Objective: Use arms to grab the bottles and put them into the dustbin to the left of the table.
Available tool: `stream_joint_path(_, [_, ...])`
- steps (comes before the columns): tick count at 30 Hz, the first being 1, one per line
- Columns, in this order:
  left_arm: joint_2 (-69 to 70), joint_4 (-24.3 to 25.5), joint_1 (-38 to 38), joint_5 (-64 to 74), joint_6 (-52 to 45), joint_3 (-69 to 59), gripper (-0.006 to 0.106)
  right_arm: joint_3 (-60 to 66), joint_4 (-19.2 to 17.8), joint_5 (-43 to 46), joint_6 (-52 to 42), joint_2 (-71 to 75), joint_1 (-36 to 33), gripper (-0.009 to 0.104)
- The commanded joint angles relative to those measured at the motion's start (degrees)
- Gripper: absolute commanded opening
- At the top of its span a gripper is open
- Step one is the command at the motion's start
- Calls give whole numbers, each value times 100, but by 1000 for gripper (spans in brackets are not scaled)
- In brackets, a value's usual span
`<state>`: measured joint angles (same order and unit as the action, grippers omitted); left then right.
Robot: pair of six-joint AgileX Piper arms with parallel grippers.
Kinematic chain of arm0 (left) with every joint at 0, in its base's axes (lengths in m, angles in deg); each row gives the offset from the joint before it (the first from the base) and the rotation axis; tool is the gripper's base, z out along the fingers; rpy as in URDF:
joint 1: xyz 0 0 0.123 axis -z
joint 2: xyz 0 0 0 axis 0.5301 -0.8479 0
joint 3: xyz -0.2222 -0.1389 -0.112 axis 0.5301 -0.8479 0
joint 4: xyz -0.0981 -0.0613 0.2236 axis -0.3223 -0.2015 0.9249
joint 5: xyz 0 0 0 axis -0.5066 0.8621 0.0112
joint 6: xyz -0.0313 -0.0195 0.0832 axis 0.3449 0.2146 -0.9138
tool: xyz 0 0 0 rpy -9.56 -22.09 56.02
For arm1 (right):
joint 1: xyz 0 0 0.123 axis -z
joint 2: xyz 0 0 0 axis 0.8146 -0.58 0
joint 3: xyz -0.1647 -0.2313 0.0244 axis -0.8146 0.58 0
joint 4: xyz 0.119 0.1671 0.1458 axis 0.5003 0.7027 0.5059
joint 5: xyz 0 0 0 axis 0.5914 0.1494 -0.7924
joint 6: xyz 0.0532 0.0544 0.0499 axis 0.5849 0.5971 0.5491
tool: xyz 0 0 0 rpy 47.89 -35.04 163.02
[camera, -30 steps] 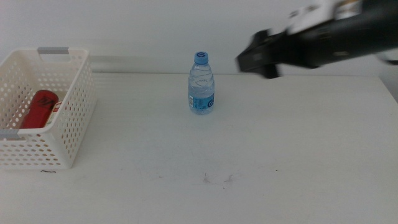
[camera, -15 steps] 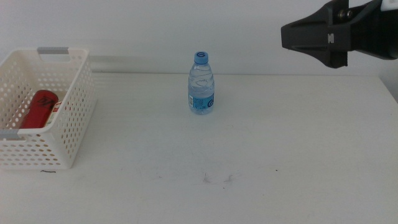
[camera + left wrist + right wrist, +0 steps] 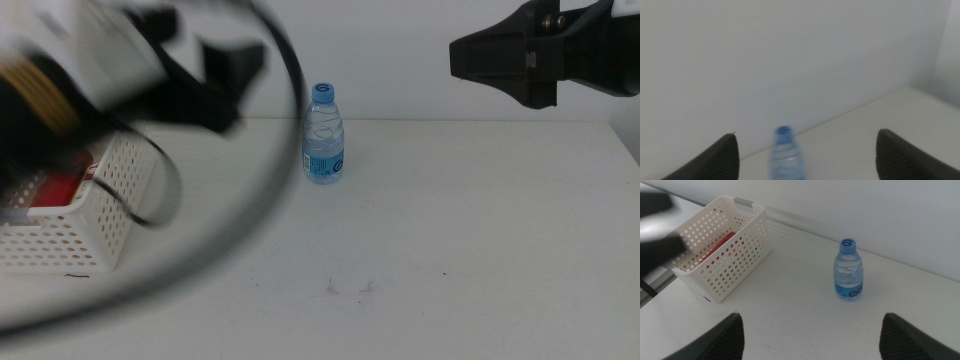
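Observation:
A clear water bottle (image 3: 323, 135) with a blue cap and label stands upright at the table's far middle; it also shows in the left wrist view (image 3: 786, 155) and the right wrist view (image 3: 848, 270). The white perforated dustbin (image 3: 70, 240) sits at the left with a red can (image 3: 60, 188) lying in it. My left gripper (image 3: 225, 80), motion-blurred, is above the dustbin's right side, left of the bottle; its jaws (image 3: 806, 142) are wide open and empty. My right gripper (image 3: 475, 55) hangs high at the right, open and empty (image 3: 811, 320). The yellow-liquid bottle is out of view.
The white table (image 3: 450, 230) has faint scuff marks (image 3: 350, 288) near the front middle. A black cable (image 3: 290, 150) from the left arm loops across the picture's left half. The dustbin (image 3: 740, 250) and the can (image 3: 722, 247) also show in the right wrist view.
The left arm has swung into view from the left, over the dustbin, towards the bottle. The right gripper had drawn back to the upper right and now holds still.

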<state>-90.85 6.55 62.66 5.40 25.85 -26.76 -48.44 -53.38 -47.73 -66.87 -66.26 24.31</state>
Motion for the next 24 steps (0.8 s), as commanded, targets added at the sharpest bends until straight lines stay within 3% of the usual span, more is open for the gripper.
stream_joint_path(1, [-359,555,46,-2271,1078,-916,94,8,6,43,-1,24,-2,86])
stream_joint_path(5, [-1467,164,-96,-2922,1325,-1484,94,8,95,45,-1,24,-2,86])
stream_joint_path(9, [-2500,205,-107,-3280,1229,-1389,94,8,117,45,-1,24,-2,86])
stream_joint_path(17, [-4602,267,-318,-5254,1240,-826,94,8,153,45,-1,24,-2,86])
stream_joint_path(24, [-5816,269,-442,-5229,1433,284,94,8,175,45,-1,24,-2,86])
